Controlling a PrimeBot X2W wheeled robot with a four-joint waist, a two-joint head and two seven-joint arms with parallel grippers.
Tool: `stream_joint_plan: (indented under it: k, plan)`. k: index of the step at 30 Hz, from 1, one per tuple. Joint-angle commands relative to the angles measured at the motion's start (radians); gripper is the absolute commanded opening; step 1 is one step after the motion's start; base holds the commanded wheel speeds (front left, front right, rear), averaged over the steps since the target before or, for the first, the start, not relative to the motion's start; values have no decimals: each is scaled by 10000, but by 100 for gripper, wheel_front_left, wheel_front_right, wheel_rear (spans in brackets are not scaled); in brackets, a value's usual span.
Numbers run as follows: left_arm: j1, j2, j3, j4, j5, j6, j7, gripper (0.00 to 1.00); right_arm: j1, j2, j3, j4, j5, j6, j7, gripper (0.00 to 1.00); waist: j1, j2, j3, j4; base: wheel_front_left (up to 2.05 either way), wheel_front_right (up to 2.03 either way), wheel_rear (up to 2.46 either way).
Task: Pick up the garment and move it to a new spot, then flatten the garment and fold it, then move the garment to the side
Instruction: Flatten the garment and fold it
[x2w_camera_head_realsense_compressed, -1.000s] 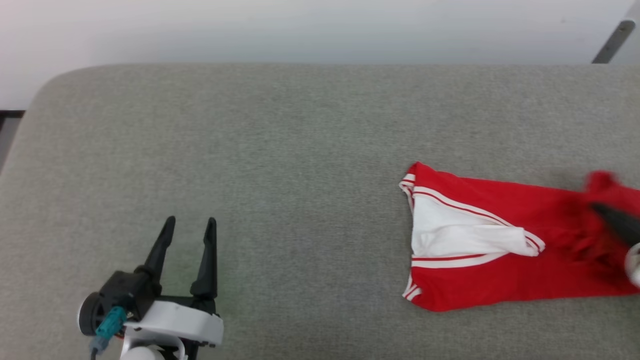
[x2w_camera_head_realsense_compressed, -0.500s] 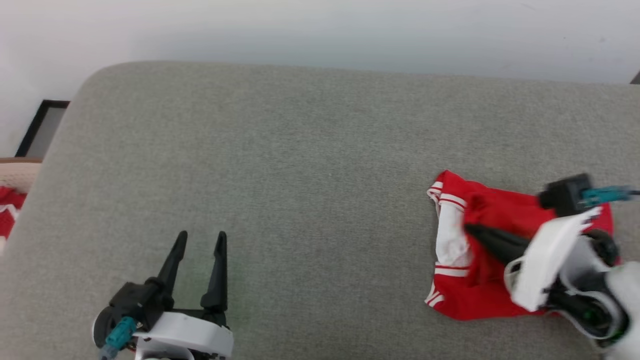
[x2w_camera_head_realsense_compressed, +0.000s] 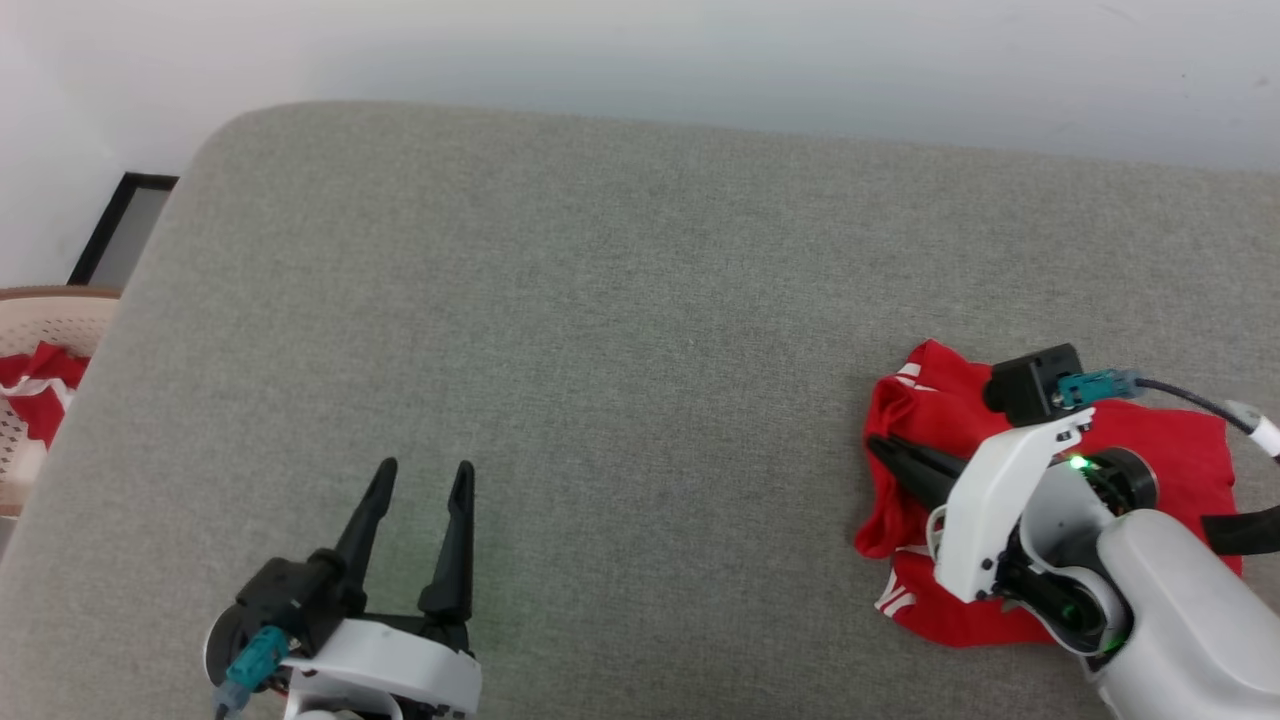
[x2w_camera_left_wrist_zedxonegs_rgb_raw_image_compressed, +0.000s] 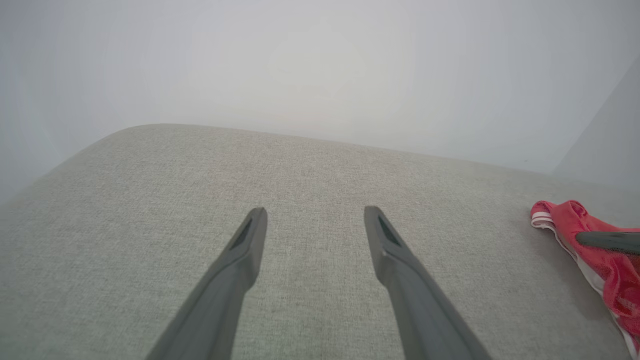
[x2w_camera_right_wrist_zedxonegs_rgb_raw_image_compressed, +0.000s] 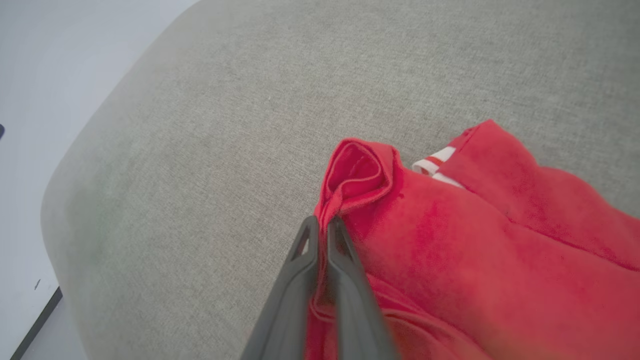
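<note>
**Red garment (x2w_camera_head_realsense_compressed: 1170, 440) bunched at the worktop's (x2w_camera_head_realsense_compressed: 620, 300) 3 o'clock side, hem clamped in the right tool (x2w_camera_head_realsense_compressed: 875, 443)**

Seen from the head, the garment lies crumpled on grey fabric at about 3 to 4 o'clock, partly covered by the right arm's white wrist. Its dark fingers reach the cloth's 9 o'clock edge, and a bit of white striped trim peeks out at 6 o'clock of the heap. Whether cloth sits between the fingers is hard to read there.

The right wrist view settles it. The right tool (x2w_camera_right_wrist_zedxonegs_rgb_raw_image_compressed: 324, 220) has its fingers pressed together with a red hem fold caught between them. The fold loops up just past the tips. More of the garment (x2w_camera_right_wrist_zedxonegs_rgb_raw_image_compressed: 475, 235) spreads toward 4 o'clock, with striped trim at 3 o'clock of the fold.

The left wrist view shows the left tool (x2w_camera_left_wrist_zedxonegs_rgb_raw_image_compressed: 315, 210) with fingers well apart, nothing between them, over bare worktop. The garment (x2w_camera_left_wrist_zedxonegs_rgb_raw_image_compressed: 565, 215) sits at that view's 3 o'clock edge with a dark finger across it.

In the head view the left tool (x2w_camera_head_realsense_compressed: 426, 465) sits at 7 o'clock, well apart from the garment. The worktop's rounded corner is at 10 o'clock and its far edge runs along a pale wall (x2w_camera_head_realsense_compressed: 640, 50) at 12. Beyond the 9 o'clock edge stands a pale basket (x2w_camera_head_realsense_compressed: 60, 295) holding red cloth (x2w_camera_head_realsense_compressed: 30, 370). Bare grey fabric stretches wide from the centre toward 12 o'clock and between the two tools.
</note>
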Motion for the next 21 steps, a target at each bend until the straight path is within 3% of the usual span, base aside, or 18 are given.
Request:
stream_joint_plan:
  k: [1, 4, 5, 6, 7, 8, 12, 21]
  plan:
    - [-87, -17, -25, 28, -64, -23, 5, 100, -102, 114, 26, 90, -98, 3, -98, 0, 0, -1, 14, 16, 0, 0, 0]
    - [-131, -38, -21, 37, -91, -23, 5, 100, -145, 340, 44, 363, -169, 3, -266, 0, 0, -1, 14, -10, 0, 0, 0]
    - [-134, -50, -10, 40, -105, -23, 5, 100, -172, 380, 101, 415, -205, 3, -304, 8, 0, -1, 11, -28, 0, 0, 0]
    - [-127, -55, 12, 49, -103, -23, 5, 100, -198, 421, 142, 445, -212, 3, -383, 32, 0, -1, 1, -53, 0, 0, 0]
    - [-118, -57, 28, 58, -92, -23, 5, 100, -245, 450, 157, 467, -229, 3, -449, 78, 0, -1, -16, -90, 0, 0, 0]
    - [-97, -60, 32, 68, -108, -23, 5, 100, -281, 488, 163, 481, -191, 3, -524, 100, 0, -1, -39, -136, 0, 0, 0]
    - [-19, -61, 219, 72, -194, -24, 5, 100, -336, 435, 237, 366, 41, 3, -795, 100, 0, -1, -165, -371, 0, 0, 0]
    - [-146, -140, 478, 200, -347, -24, 5, 100, -404, -557, 886, -106, 869, 3, -2069, 100, 0, -1, -362, -1056, 0, 0, 0]
